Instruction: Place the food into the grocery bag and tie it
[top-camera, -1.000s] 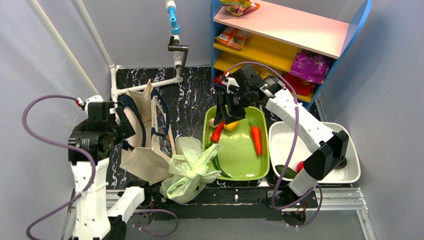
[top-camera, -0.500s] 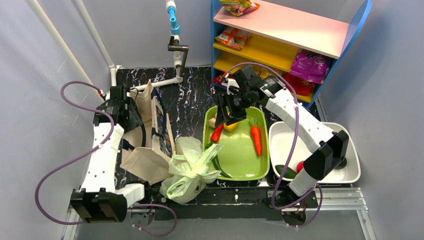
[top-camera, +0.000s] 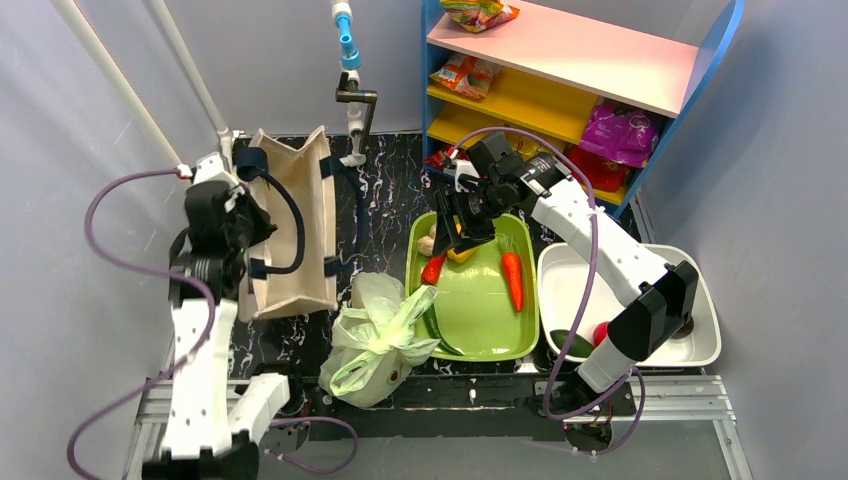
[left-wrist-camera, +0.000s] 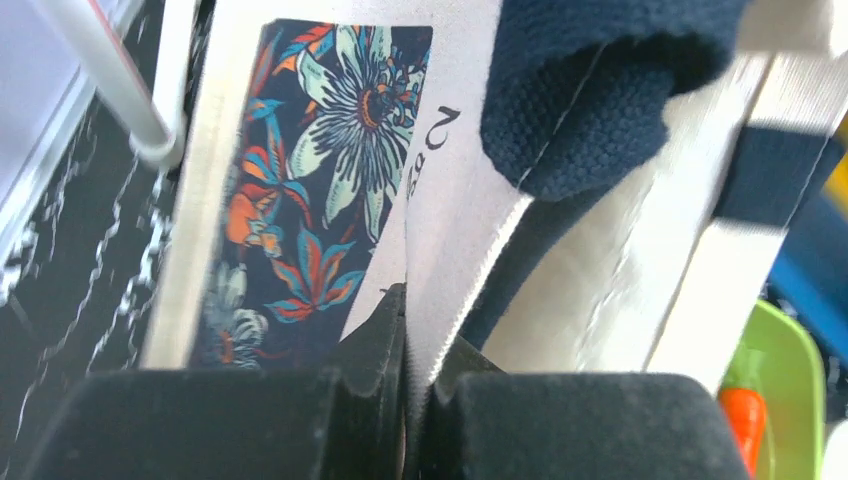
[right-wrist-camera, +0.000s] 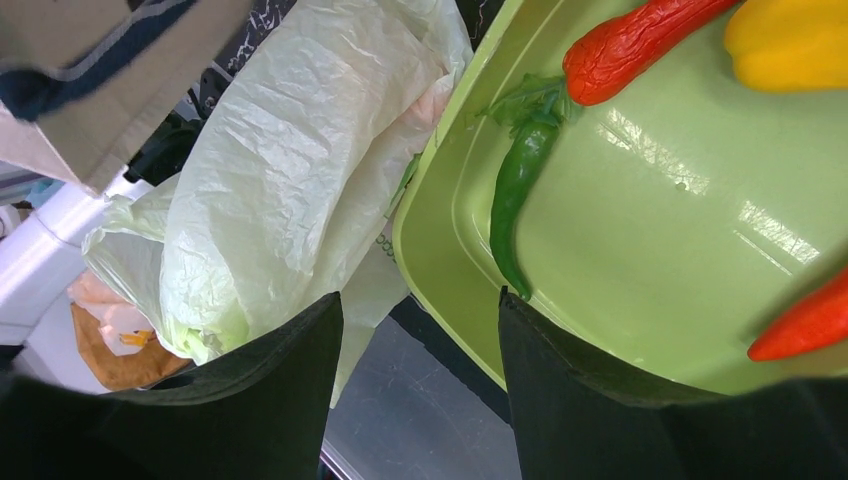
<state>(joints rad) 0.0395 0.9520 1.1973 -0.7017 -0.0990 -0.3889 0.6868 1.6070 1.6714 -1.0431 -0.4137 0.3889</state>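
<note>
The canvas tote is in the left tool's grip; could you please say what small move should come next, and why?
Probably slide the canvas tote leftward, away from the grocery bag. The left tool is shut on its fabric edge, and its corner sits right beside the bag, which needs room for loading.

The grocery bag was thin, crinkled, translucent plastic; the green tray beside it glossy, smooth; the tote matt woven cloth.

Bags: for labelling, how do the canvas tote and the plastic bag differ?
The canvas tote is beige, opaque, dark-strapped; the plastic bag is pale green and translucent. The tote is pinched by the left gripper; the plastic bag lies free, crumpled. Both sit left of the green tray.
</note>
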